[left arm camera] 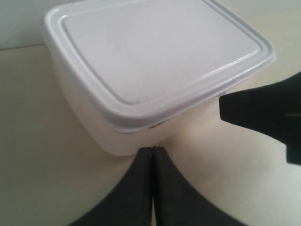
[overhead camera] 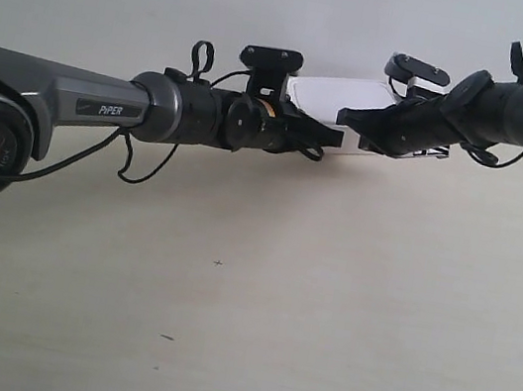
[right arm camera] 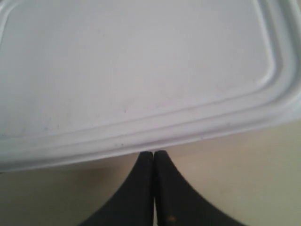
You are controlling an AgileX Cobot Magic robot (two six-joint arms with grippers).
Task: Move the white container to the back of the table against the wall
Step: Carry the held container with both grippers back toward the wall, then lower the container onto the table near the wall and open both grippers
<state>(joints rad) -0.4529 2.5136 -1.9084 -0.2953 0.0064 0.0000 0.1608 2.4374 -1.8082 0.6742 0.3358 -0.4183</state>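
**Closed-finger push, final stage.** My left fingers [left arm camera: 146, 165] are pressed together with nothing between them. Their joined tips touch the side of the white container [left arm camera: 155, 56] just under the lid [left arm camera: 197, 89], close to a rounded corner. My right fingers [right arm camera: 146, 172] are likewise closed and empty, with their tips tucked beneath the overhanging lid rim on a long side. Both pairs therefore act as blunt pushers, not clamps.

The container sits flat on the counter [left arm camera: 37, 155], far back, with the wall [left arm camera: 19, 21] directly behind it. Whether its far edge already meets the wall cannot be told from these views.

Technique, as I judge it:
- Advance both contacts together and slowly, because the corner contact alone would tend to pivot the box.
- Keep the tips low on the body, since a tip riding up could pry at the lid.
- The light plastic should slide readily on the smooth surface, so gentle force suffices.
- Stop once the back edge seats squarely against the wall.
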